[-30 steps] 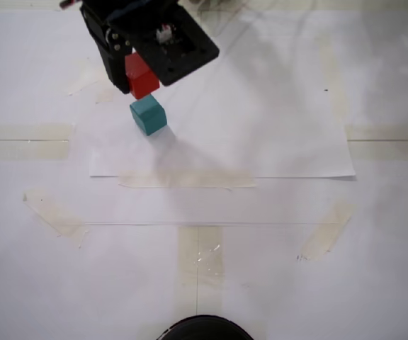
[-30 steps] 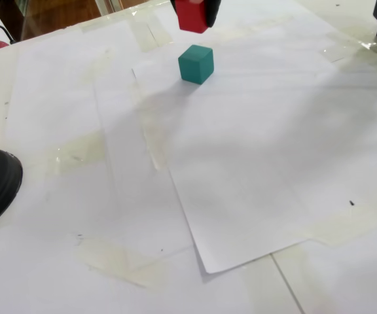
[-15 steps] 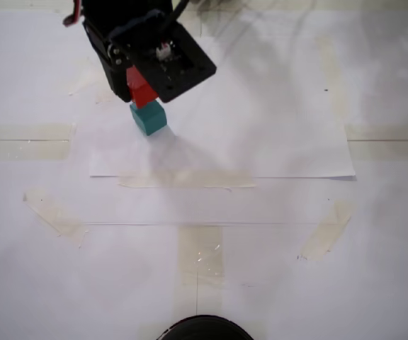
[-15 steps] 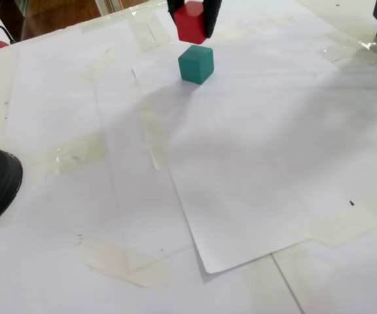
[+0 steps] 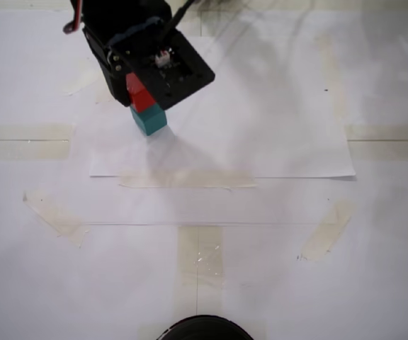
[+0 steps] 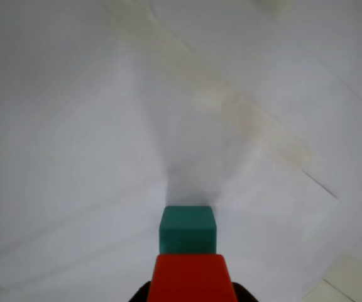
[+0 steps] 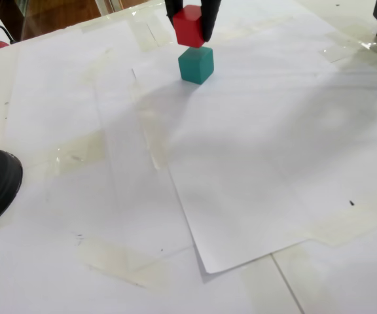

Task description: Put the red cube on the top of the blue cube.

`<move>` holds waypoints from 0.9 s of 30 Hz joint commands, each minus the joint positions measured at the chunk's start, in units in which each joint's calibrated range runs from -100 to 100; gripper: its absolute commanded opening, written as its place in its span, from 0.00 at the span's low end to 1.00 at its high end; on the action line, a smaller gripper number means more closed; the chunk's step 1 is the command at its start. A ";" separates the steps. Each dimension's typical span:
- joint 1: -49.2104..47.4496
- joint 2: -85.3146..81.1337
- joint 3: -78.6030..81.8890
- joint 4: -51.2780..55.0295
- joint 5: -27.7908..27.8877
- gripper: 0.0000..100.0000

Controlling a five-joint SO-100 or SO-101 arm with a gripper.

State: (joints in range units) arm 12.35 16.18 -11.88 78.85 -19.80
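Right, placement step: the black two-finger claw (image 7: 191,26) is clamped on the small matte bright red cube (image 7: 188,27), fingers on two opposite faces in a fixed view, so closed to cube width and carrying it. The small matte teal (blue) cube (image 7: 196,64) sits on a white paper sheet (image 7: 254,163) taped to the desk (image 7: 38,261), directly under the load. In that fixed view the red cube's bottom edge looks at or just above the teal top face; I can't tell contact from a thin gap. It also reads as slightly rotated and offset toward the left of the teal cube there. In a fixed view from above, red cube (image 5: 139,95) overlaps only the upper part of the teal cube (image 5: 149,121), with the teal one poking out below. Wrist view has the red cube (image 6: 189,278) at the bottom edge and the teal cube (image 6: 188,229) just beyond it, so overlap may not be full. Judgement: stack not yet released. The next move calls for a small centring correction if there's room, a last bit of descent until seated flat, then a slow opening and a straight lift so the fingers don't drag the top cube off. Risk: releasing off-centre tips it.
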 commanded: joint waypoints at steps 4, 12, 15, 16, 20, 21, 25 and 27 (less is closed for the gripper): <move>-0.01 -0.39 -4.41 -1.68 -0.49 0.13; -0.62 1.33 -3.87 -2.99 -0.59 0.13; -0.85 2.02 -3.87 -3.48 -0.73 0.13; -0.85 2.19 -3.87 -3.56 -0.73 0.13; -1.00 2.79 -3.96 -3.64 -0.88 0.13; -1.15 2.79 -3.96 -3.72 -0.93 0.13; -1.38 2.96 -3.96 -3.97 -1.07 0.13; -1.38 3.13 -3.96 -3.97 -1.12 0.13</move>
State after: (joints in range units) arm 11.70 20.09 -11.88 76.01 -20.39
